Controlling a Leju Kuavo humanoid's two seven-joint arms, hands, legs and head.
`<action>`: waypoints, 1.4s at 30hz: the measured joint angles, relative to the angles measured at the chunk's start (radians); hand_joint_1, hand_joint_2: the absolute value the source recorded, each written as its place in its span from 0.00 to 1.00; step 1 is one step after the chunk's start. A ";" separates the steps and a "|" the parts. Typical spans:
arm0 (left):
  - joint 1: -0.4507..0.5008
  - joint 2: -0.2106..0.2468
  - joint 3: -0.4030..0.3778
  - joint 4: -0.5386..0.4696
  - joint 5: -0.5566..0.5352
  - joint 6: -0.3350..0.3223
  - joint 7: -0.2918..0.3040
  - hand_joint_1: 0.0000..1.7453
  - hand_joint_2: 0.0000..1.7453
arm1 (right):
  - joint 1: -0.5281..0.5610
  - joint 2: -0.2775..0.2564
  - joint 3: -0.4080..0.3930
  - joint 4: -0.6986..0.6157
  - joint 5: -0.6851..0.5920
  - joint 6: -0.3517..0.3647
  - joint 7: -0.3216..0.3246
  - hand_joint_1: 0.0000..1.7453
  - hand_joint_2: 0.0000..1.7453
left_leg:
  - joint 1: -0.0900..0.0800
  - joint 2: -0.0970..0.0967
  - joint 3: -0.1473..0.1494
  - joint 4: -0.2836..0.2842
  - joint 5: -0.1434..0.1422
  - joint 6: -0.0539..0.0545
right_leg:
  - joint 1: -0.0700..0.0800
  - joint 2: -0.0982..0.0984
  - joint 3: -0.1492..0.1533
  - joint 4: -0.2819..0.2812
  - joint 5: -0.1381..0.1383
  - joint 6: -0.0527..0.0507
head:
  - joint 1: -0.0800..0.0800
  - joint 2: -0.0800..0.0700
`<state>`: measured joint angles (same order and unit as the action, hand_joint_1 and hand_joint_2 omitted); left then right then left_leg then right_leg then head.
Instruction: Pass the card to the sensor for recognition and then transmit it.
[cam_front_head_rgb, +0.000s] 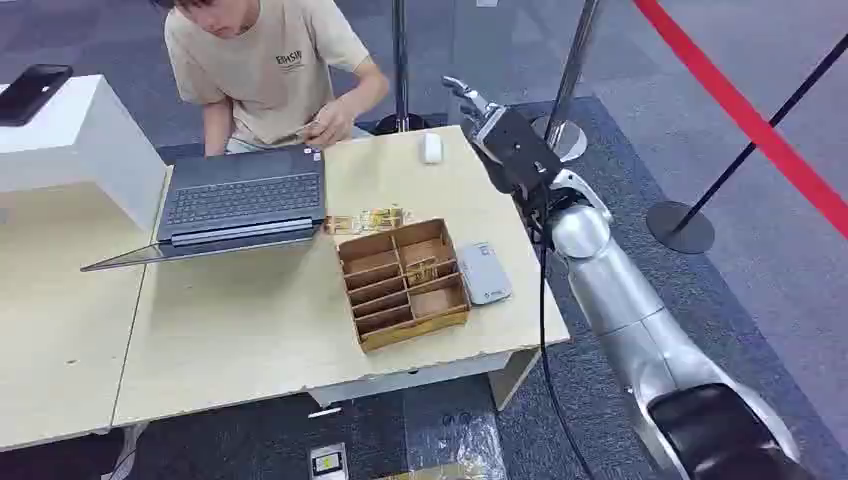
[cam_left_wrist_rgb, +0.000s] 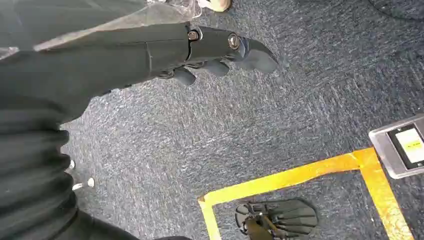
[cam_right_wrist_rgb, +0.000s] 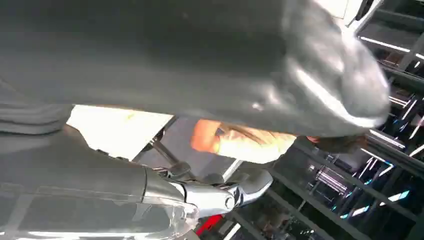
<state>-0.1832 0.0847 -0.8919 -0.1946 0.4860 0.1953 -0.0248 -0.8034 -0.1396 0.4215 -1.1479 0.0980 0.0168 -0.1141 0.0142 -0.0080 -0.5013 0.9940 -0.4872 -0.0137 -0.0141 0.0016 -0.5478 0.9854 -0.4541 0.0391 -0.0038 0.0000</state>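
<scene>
My right hand (cam_front_head_rgb: 487, 118) is raised over the table's far right edge, fingers apart and holding nothing; its thumb and fingers (cam_right_wrist_rgb: 235, 192) appear close up in the right wrist view. A grey card sensor (cam_front_head_rgb: 484, 272) lies flat on the table beside a wooden compartment box (cam_front_head_rgb: 403, 283) that has gold cards (cam_front_head_rgb: 421, 268) in one slot. More gold cards (cam_front_head_rgb: 366, 220) lie loose behind the box. A person across the table holds a small card (cam_front_head_rgb: 308, 128) at the far edge. My left hand (cam_left_wrist_rgb: 215, 47) hangs over the carpet with nothing in it.
An open laptop (cam_front_head_rgb: 240, 200) sits on the table's left half and a white mouse (cam_front_head_rgb: 431, 147) lies near my right hand. A white stand with a phone (cam_front_head_rgb: 35, 92) is at far left. Barrier posts (cam_front_head_rgb: 680, 225) and red tape stand on the right.
</scene>
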 joint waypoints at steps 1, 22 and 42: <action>0.000 0.000 0.000 0.000 0.000 0.000 0.000 0.00 1.00 | -0.001 0.000 0.001 0.001 0.000 0.000 0.000 0.00 0.00 | 0.000 0.000 0.000 0.000 0.000 0.000 | 0.000 0.000 0.000 0.000 0.000 0.000 | 0.000 0.000; -0.001 -0.001 -0.007 0.000 0.003 -0.003 0.005 0.00 1.00 | -0.037 -0.004 0.044 0.042 0.339 -0.176 0.022 0.00 0.00 | 0.000 0.000 0.000 0.000 0.000 0.000 | 0.000 0.000 0.000 0.000 0.000 0.000 | 0.000 0.000; -0.011 -0.002 -0.008 0.000 0.009 -0.003 0.007 0.00 1.00 | -0.020 -0.010 0.119 0.117 0.854 -0.500 0.008 0.00 1.00 | 0.000 0.000 0.000 0.000 0.000 0.000 | 0.000 0.000 0.000 0.000 0.000 0.000 | 0.000 0.000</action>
<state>-0.1945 0.0832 -0.8995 -0.1946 0.4948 0.1926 -0.0180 -0.8237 -0.1492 0.5409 -1.0311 0.9520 -0.4829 -0.1060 0.0142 -0.0079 -0.5011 0.9940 -0.4872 -0.0137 -0.0140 0.0017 -0.5478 0.9854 -0.4542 0.0391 -0.0038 0.0000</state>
